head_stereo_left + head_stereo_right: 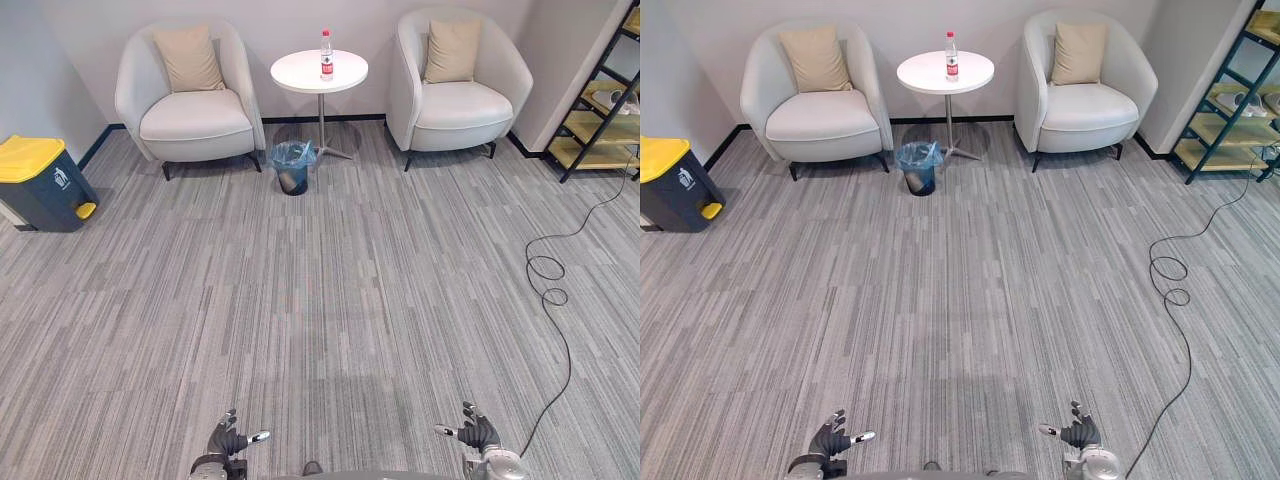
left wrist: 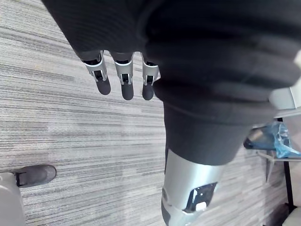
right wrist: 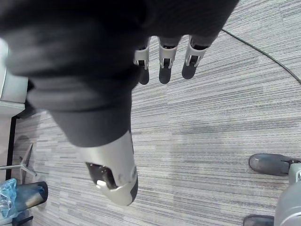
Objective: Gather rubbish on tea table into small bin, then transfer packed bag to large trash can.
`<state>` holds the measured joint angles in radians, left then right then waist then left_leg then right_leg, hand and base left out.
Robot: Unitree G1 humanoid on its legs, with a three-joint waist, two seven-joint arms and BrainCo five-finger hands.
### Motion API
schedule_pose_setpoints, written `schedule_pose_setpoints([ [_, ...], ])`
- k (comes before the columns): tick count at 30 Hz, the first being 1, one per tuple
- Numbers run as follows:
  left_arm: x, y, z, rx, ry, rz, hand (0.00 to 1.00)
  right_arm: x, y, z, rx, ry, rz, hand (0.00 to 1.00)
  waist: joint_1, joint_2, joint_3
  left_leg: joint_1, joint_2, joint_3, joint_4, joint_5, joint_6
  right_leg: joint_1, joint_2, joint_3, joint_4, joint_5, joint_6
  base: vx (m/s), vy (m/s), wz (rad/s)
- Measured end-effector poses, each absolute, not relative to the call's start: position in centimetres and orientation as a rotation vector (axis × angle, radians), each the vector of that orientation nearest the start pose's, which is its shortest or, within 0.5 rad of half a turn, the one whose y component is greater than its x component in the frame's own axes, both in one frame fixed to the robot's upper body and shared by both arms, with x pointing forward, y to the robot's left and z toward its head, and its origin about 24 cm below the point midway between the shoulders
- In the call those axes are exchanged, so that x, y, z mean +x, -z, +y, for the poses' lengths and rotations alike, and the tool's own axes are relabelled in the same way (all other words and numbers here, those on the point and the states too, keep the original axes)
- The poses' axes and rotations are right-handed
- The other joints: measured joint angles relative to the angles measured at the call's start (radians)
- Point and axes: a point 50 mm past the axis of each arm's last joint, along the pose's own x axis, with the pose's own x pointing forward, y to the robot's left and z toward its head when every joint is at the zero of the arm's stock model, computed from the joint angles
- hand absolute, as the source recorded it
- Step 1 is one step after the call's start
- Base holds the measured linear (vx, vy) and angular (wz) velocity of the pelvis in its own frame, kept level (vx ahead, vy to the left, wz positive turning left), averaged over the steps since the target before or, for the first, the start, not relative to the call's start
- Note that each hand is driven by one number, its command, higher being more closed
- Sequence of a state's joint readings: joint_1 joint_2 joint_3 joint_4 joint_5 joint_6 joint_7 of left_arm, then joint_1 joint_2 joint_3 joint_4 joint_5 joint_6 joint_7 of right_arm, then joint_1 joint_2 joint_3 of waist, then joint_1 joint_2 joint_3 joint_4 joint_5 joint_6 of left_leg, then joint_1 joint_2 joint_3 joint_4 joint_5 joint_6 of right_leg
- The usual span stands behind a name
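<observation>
- Left hand (image 1: 228, 440) at 7 o'clock, right hand (image 1: 477, 433) at 5 o'clock: fingers loosely spread, both empty.
- Bottle (image 1: 326, 54) stands on surface (image 1: 298, 73) at 12 o'clock; bin (image 1: 292, 168) beside its foot.

In the upper left of the frame I see a cream tub-shaped armchair (image 1: 195, 118) with a beige square cushion (image 1: 190, 58) propped against its back; a second cream armchair (image 1: 455, 100) sits upper right, holding another beige cushion (image 1: 452, 50); a black-framed wooden shelf unit (image 1: 600, 110) stands at the right edge; grey striped carpet (image 1: 320, 300) spreads below.
</observation>
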<state>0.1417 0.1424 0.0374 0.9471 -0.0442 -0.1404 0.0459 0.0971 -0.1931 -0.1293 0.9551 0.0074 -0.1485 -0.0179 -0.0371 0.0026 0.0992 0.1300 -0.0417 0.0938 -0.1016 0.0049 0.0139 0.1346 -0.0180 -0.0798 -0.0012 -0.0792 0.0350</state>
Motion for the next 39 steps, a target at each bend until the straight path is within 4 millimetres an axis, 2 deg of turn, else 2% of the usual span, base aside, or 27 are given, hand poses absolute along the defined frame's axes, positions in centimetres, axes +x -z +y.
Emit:
schedule_pose_setpoints([
  [11,9.8,14.7,21.4,0.105,-0.179,0.942,0.00,11.4,13.7,-24.5,-0.107,0.262,0.886,0.00,0.002,0.000,0.000,0.001,0.003,0.012,0.000,-0.005,-0.006,-0.001,0.003,0.011,0.000,0.000,0.000,0.00,-0.001,-0.02],
  [17,9.7,14.7,21.4,0.105,-0.180,0.940,0.00,12.0,13.3,-24.7,-0.099,0.276,0.852,0.00,0.011,0.001,-0.001,-0.016,0.010,0.045,0.004,-0.027,0.002,-0.026,0.010,0.038,0.001,-0.010,-0.004,-0.01,-0.031,-0.16],
  [19,9.8,14.6,21.4,0.105,-0.180,0.931,0.00,12.0,13.3,-24.7,-0.098,0.277,0.853,0.00,0.023,0.001,-0.001,-0.023,0.011,0.059,0.007,-0.034,0.006,-0.038,0.012,0.054,0.002,-0.011,-0.004,0.08,-0.019,-0.20],
  [22,9.8,14.6,21.4,0.106,-0.181,0.930,0.00,12.2,13.2,-24.8,-0.091,0.282,0.848,0.00,0.027,-0.003,0.001,-0.059,0.011,0.072,0.073,-0.073,0.014,-0.053,0.005,0.062,0.011,-0.013,-0.001,0.12,0.005,-0.15],
  [27,10.5,14.2,21.4,0.104,-0.180,0.896,0.00,13.1,12.9,-24.7,-0.087,0.280,0.823,0.00,0.050,0.008,-0.001,-0.106,0.023,0.110,0.212,-0.182,0.012,-0.065,0.000,0.082,0.043,-0.038,0.035,0.14,0.036,-0.25],
  [29,11.2,13.8,21.4,0.097,-0.182,0.859,0.00,13.8,12.7,-24.7,-0.072,0.286,0.805,0.00,0.051,0.013,0.002,-0.134,0.026,0.113,0.273,-0.229,0.020,-0.123,-0.005,0.081,0.160,-0.096,0.051,0.13,0.065,-0.06],
  [31,11.4,13.7,21.1,0.102,-0.165,0.851,0.00,14.0,12.6,-24.6,-0.069,0.286,0.798,0.00,0.052,0.021,0.011,-0.120,0.022,0.115,0.307,-0.256,0.029,-0.227,-0.021,0.067,0.436,-0.157,0.103,0.12,0.086,0.07],
  [32,11.4,13.7,21.1,0.104,-0.160,0.850,0.00,14.1,12.6,-24.6,-0.067,0.287,0.795,0.00,0.052,0.023,0.017,-0.108,0.021,0.114,0.312,-0.262,0.032,-0.258,-0.026,0.062,0.527,-0.157,0.105,0.13,0.080,0.14],
  [33,11.5,13.6,21.2,0.112,-0.158,0.847,0.00,14.0,12.7,-24.3,-0.054,0.287,0.797,0.00,0.052,0.013,0.033,-0.074,0.008,0.111,0.312,-0.271,0.040,-0.327,-0.049,0.049,0.710,-0.161,0.116,0.13,0.035,0.14],
  [35,11.7,13.4,21.6,0.119,-0.163,0.842,0.00,13.8,12.8,-24.2,-0.050,0.285,0.805,0.00,0.051,0.013,0.042,-0.033,0.003,0.089,0.311,-0.306,0.060,-0.400,-0.077,0.009,0.871,-0.191,0.111,0.20,0.016,0.25],
  [37,12.0,13.3,21.9,0.119,-0.171,0.834,0.00,13.9,12.8,-24.3,-0.053,0.286,0.803,0.00,0.046,0.019,0.052,0.006,0.008,0.059,0.296,-0.311,0.054,-0.446,-0.092,-0.037,0.870,-0.221,0.083,0.24,-0.053,0.40],
  [39,13.1,13.0,21.8,0.111,-0.172,0.806,0.00,14.3,12.5,-24.7,-0.065,0.288,0.791,0.00,0.030,0.028,0.070,0.045,0.038,0.022,0.265,-0.316,0.043,-0.493,-0.085,-0.084,0.725,-0.218,0.063,0.29,-0.136,0.57],
])
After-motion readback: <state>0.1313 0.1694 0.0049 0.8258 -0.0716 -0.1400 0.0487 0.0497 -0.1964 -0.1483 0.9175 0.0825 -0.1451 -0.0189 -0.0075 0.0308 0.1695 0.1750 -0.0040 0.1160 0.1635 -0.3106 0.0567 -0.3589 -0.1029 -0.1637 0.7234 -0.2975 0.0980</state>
